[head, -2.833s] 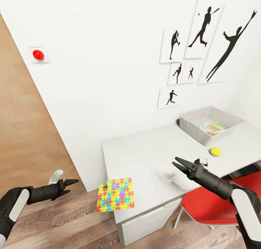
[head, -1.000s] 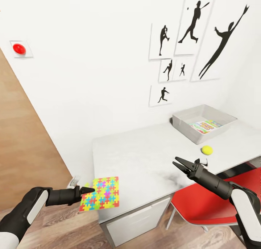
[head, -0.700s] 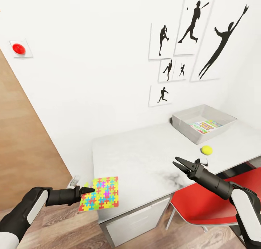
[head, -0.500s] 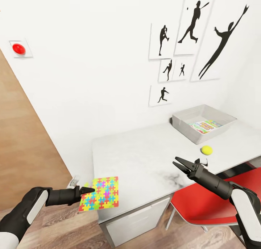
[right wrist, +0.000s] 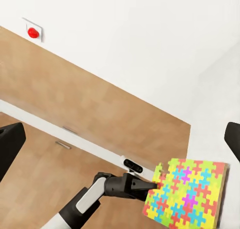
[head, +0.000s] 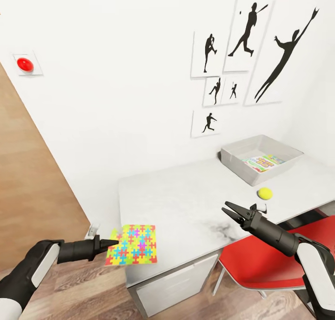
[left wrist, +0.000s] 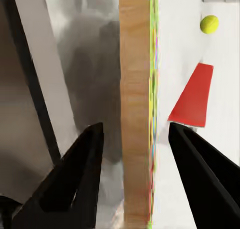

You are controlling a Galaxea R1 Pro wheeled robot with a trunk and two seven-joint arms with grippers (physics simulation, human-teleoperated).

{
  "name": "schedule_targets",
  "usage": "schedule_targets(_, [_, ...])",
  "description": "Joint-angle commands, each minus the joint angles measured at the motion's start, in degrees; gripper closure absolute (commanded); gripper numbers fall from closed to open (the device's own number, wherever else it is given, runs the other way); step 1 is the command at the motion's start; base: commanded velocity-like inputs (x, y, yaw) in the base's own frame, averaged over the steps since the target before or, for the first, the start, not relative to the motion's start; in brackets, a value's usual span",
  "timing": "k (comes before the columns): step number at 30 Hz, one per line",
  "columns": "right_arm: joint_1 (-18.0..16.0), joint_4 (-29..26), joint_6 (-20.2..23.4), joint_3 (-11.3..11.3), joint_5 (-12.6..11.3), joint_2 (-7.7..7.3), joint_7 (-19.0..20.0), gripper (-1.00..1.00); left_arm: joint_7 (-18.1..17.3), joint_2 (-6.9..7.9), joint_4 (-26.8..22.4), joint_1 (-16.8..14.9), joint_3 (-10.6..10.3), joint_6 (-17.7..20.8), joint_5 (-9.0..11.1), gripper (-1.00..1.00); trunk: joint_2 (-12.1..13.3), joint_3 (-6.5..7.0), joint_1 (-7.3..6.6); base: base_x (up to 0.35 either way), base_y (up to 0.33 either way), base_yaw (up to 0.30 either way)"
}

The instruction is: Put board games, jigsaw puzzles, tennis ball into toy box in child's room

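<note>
Left gripper (head: pixel 113 242): we find it low at the near corner of the table, its tip at the edge of the jigsaw puzzle. In the left wrist view the two fingers (left wrist: pixel 75 179) stand spread wide, with the puzzle's thin edge (left wrist: pixel 151 114) running between them — neither finger is pressed against it, so it has hold of nothing.

Right gripper (head: pixel 229 212): raised over the table's front half, its two prongs parted and nothing between them.

Jigsaw puzzle (head: pixel 132 251): we see one multicoloured square lying on the near-left corner of the table, overhanging the edge toward the floor. The right wrist view shows the same square (right wrist: pixel 187 194) with the left arm's tip meeting its side.

Tennis ball (head: pixel 265 193): resting on the table, just in front of the toy box and well apart from both grippers.

Toy box (head: pixel 232 156): light-grey tray at the far right of the table, near the wall. A colourful printed board game (head: pixel 263 162) lies flat inside it.

Table (head: pixel 186 199): pale top with a white cabinet front below.

Surroundings: red chair (head: pixel 274 269) under the right arm — black silhouette pictures (head: pixel 251 45) on the white wall, a red button (head: pixel 24 64) on the wall to the left, wood-plank floor below.
</note>
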Motion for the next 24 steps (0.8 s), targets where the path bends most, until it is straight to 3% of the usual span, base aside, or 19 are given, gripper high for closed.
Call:
schedule_targets(1, [-0.04, 0.0, 0.24, -0.18, 0.16, 0.0, 0.24, -1.0, -1.86, 0.04, 0.0, -0.01, 0.01, 0.01, -1.02, 1.0, 0.38, 0.12, -0.22, 0.0, 0.0, 0.0])
schedule_targets(5, [-0.04, 0.0, 0.25, -0.56, 0.16, 0.0, 0.28, -1.0, -4.4, 0.17, 0.01, -0.02, -0.04, 0.03, -1.09, 1.0, 1.98, 0.84, -1.1, 0.0, 0.0, 0.0])
schedule_targets(24, [-0.04, 0.0, 0.33, -0.69, 0.09, 0.09, 0.6, -1.0, -4.71, 0.21, 0.02, -0.02, -0.04, 0.07, -1.11, 1.0, 9.6, 4.25, -5.27, 0.0, 0.0, 0.0])
